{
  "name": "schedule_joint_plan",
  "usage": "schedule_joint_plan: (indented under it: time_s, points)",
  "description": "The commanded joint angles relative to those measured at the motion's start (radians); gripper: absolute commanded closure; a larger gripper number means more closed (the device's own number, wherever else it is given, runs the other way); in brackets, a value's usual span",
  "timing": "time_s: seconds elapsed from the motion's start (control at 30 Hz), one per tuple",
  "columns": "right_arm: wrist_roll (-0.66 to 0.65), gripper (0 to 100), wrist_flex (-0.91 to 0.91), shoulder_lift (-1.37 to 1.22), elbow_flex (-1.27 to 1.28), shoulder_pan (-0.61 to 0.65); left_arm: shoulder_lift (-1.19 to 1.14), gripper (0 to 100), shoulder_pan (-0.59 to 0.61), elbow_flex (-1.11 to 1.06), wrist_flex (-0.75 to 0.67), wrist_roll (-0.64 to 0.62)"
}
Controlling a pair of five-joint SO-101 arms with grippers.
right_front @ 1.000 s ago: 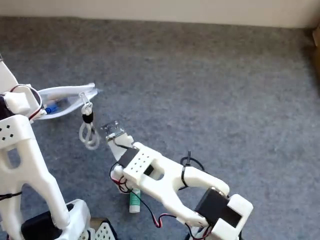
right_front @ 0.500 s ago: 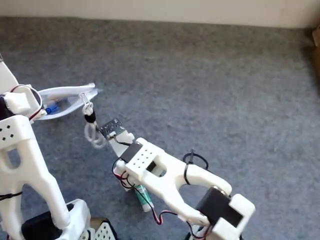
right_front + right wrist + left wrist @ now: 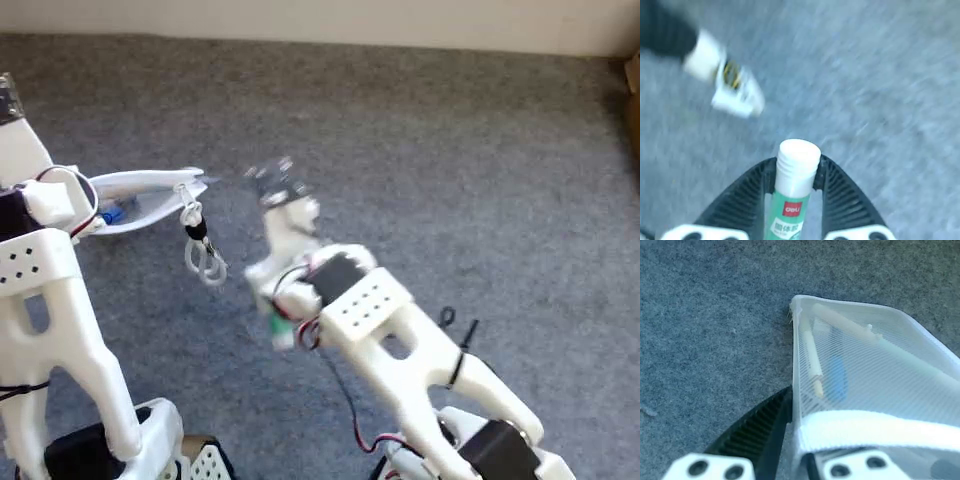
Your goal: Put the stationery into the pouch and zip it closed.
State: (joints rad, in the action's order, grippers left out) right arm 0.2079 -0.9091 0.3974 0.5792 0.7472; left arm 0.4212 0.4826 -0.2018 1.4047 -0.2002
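A white mesh pouch [image 3: 875, 370] hangs from my left gripper [image 3: 795, 412], which is shut on its white top band. Inside it lie a pale pen [image 3: 812, 360] and a blue item [image 3: 836, 377]. From above, the pouch [image 3: 140, 192] sticks out to the right of the left arm, its mouth partly open and its zip ring [image 3: 203, 258] dangling. My right gripper [image 3: 796, 167] is shut on a green glue stick [image 3: 798, 155] with a white cap. The high view places this glue stick [image 3: 281, 326] above the carpet, a little right of the zip ring.
Grey carpet [image 3: 450, 150] covers the whole area, with open floor to the far side and right. The left arm's white base [image 3: 60, 330] rises at the near left. A blurred white and black object [image 3: 732, 87] lies beyond the glue stick.
The right gripper has picked the glue stick up off the carpet and swung it away from the near edge. The pouch and its zip ring shifted slightly right.
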Motion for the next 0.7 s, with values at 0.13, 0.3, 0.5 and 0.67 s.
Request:
schedule_joint_plan:
  time_s: [0.13,0.3,0.5,0.67]
  points:
    - [-0.005,99.3,0.312,0.064,0.058,-0.162,0.124,99,-0.176,0.018,0.015,-0.014]
    - [-0.005,99.3,0.495,0.064,0.128,-0.222,0.214,99,-0.259,0.007,0.034,-0.014]
    - [-0.005,99.3,0.547,0.097,0.136,-0.271,0.216,99,-0.272,-0.048,0.035,-0.012]
    - [-0.005,99.3,0.547,0.303,0.222,-0.274,0.216,99,-0.272,-0.070,0.035,-0.011]
